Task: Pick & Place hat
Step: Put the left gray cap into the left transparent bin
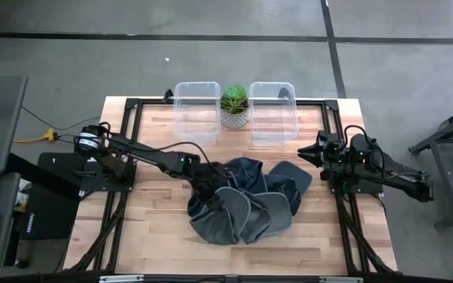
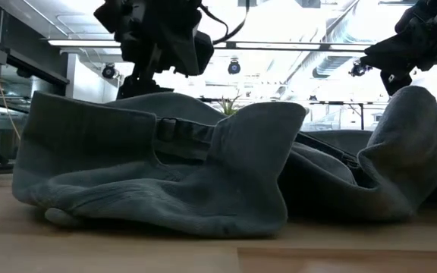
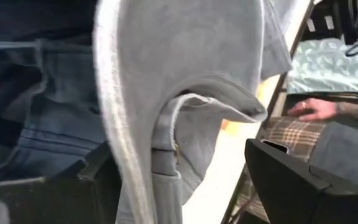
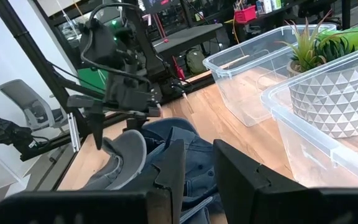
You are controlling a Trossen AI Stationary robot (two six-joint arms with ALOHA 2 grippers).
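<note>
A pile of grey and blue-grey hats (image 1: 246, 200) lies in the middle of the table, heaped on one another; the low view shows a grey hat (image 2: 158, 167) in front. My left gripper (image 1: 208, 185) hangs over the pile's left part, open. In the left wrist view (image 3: 179, 168) its fingers stand on either side of a grey hat's upturned brim (image 3: 135, 124). My right gripper (image 1: 303, 151) waits at the table's right side, clear of the pile, its fingers (image 4: 199, 162) a little apart. My left gripper comes at the pile from above with a grey hat's upturned brim edge (image 3: 157, 162) between its open fingers. One finger (image 3: 73, 186) stands close beside the cloth. I cannot tell whether it touches it. The hat rests on the pile.
Two clear plastic bins (image 1: 197, 110) (image 1: 272, 114) stand at the far edge with a potted plant (image 1: 233, 106) between them. A black frame (image 1: 132, 102) rims the table. A person's hand (image 3: 316, 109) shows beyond the table in the left wrist view.
</note>
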